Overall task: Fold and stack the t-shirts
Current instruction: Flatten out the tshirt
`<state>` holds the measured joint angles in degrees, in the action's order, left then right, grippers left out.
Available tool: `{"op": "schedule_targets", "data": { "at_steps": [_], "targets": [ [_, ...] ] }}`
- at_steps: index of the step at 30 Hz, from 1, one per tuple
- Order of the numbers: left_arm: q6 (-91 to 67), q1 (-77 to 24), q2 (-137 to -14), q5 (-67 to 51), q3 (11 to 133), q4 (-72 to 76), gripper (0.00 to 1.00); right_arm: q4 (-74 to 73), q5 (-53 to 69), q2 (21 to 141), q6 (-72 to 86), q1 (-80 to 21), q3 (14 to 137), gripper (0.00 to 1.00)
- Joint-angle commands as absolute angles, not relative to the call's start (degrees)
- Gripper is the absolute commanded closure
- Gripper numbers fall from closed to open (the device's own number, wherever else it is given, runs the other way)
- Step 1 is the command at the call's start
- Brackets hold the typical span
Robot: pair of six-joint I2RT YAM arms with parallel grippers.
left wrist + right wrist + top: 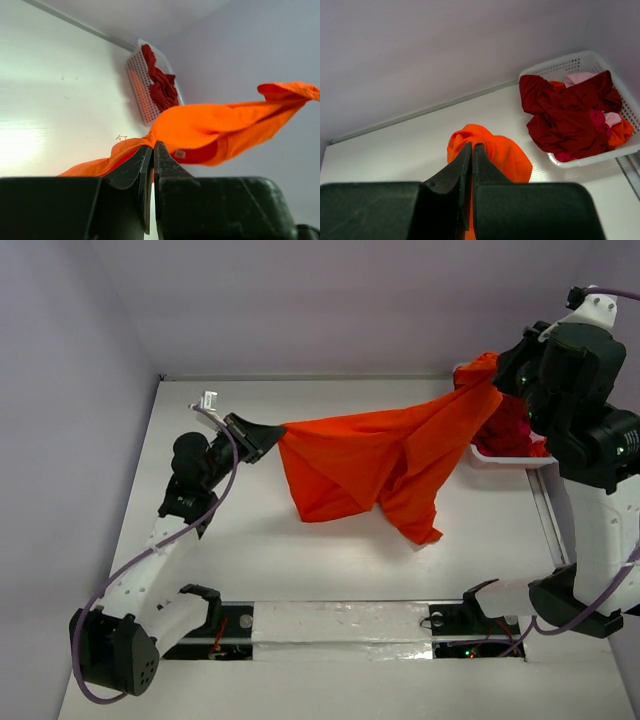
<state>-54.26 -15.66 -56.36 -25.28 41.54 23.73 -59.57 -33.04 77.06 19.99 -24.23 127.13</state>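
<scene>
The orange t-shirt [380, 455] hangs in the air above the desk [250, 560], strung between my two tools. The left tool [276, 432] is clenched on one edge of it, close to the small white neck label [180, 154]. The right tool [471, 146] is clenched on a bunched fold at the other end, up beside the white basket [555, 67].

I judge the cloth light, soft and limp. It keeps no shape of its own, and a thin pinch could slide out under a hard pull. The best holds look like the hems or shoulder seams, through both layers, with the two ends drawn apart evenly.

Its long axis runs left to right across the desk, rising toward the right. Loose folds sag from the middle, and I cannot tell whether the lowest flap touches the desk. A dark red t-shirt [570, 115] and a pale pink t-shirt [580, 77] lie crumpled in the basket.
</scene>
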Motion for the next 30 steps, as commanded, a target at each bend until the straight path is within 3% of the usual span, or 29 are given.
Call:
{"op": "schedule_targets", "data": {
  "at_steps": [1,17,30],
  "targets": [
    [-50.4,-14.0,-54.9,-24.0,46.0,19.5,1.0,-55.7,-32.2,76.5,21.5,-22.1,125.5,1.0],
    [-46.1,-5.5,-61.5,-22.2,57.4,9.0,1.0,-54.8,-30.6,79.9,24.2,-9.1,120.1,1.0],
    [-46.1,-4.1,-62.4,-20.9,65.2,3.8,1.0,-53.3,-26.8,80.6,24.1,-8.3,117.0,1.0]
  ]
}}
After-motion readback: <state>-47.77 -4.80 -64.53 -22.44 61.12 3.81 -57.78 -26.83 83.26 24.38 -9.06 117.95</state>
